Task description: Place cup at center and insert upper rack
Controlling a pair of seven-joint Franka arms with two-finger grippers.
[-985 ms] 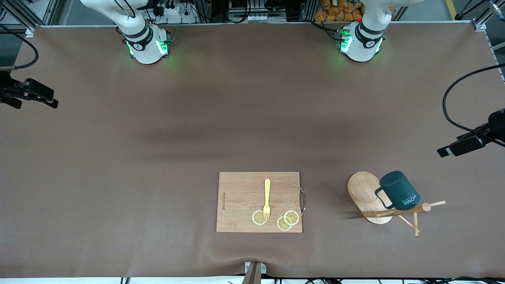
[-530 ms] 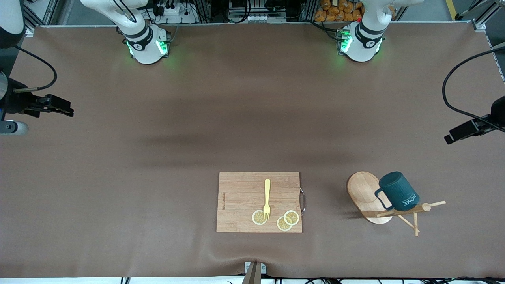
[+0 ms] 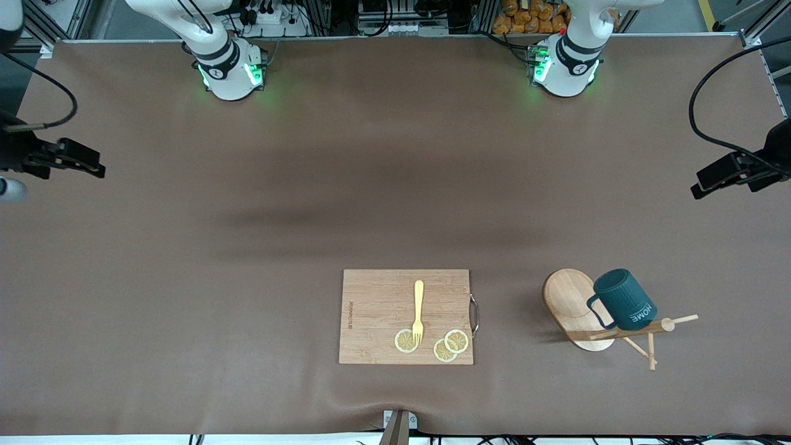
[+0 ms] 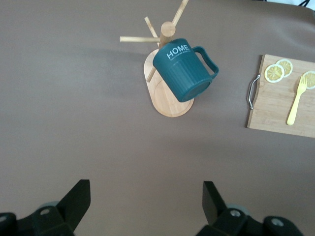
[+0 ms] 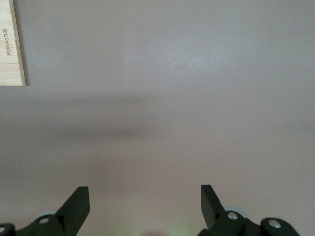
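Left pincer point(image 4: 142, 209): held wide and empty, raised over bare desk point(image 3: 371, 185) at the left arm's end; the mug and rack are seen in its wrist view.
Right pincer point(image 5: 142, 206): held wide and empty over bare desk at the right arm's end; this arm is judged to be waiting.
Mug point(image 3: 625, 298): hung tilted on a peg, near the left arm's end, well apart from the desk's centre.
Rack point(image 3: 575, 306): an oval base, a post and thin pegs are shown; the mug is carried on it.
Board point(image 3: 383, 303): a fork point(image 3: 418, 312) and lemon slices point(image 3: 450, 345) are carried; placed beside the rack.
Risk: the rack may be tipped if the mug is pulled sideways instead of being slid off along the peg.
Risk: the ribbed mug may be slipped by a shallow grasp.
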